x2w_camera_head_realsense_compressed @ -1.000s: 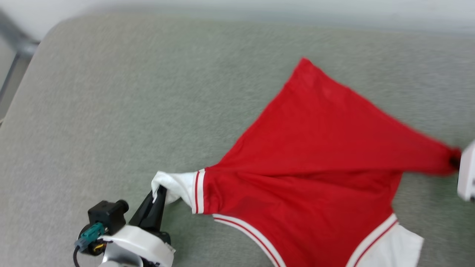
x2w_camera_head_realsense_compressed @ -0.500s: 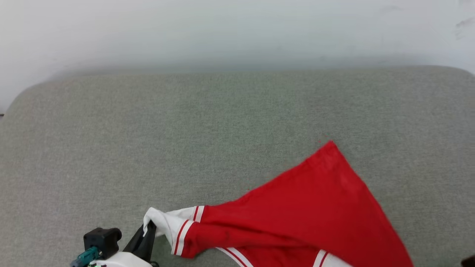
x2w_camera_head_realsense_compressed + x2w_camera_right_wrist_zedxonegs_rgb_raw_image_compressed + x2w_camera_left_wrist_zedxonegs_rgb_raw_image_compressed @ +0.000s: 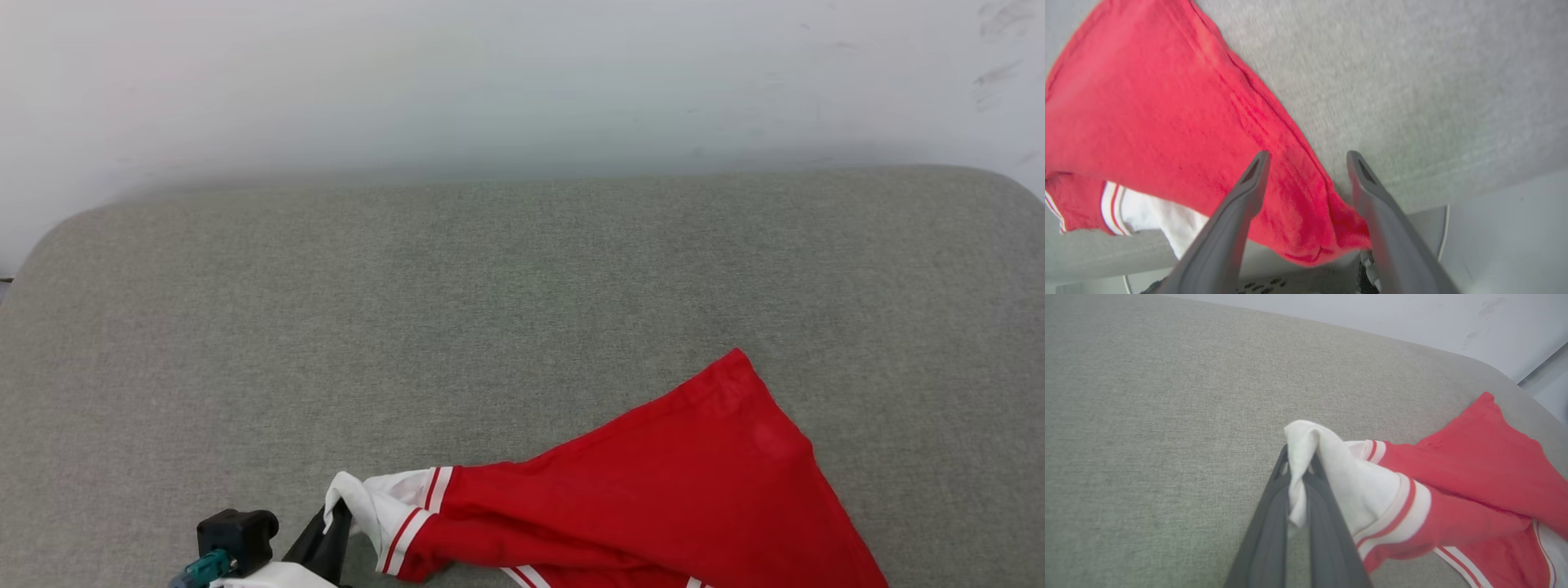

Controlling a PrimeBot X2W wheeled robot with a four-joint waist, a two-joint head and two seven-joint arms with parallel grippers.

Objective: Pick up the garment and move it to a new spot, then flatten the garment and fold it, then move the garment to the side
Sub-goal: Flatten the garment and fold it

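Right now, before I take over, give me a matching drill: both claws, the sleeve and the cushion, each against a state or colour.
Things:
1. left claw
2. right claw
3. sleeve
4. cushion

States or colours:
A. grey-green
B. open, fingers wide apart
C. white with red stripes at its edge
D. shut on the sleeve

Pairs: 1-D, 2-B, 3-C, 4-A
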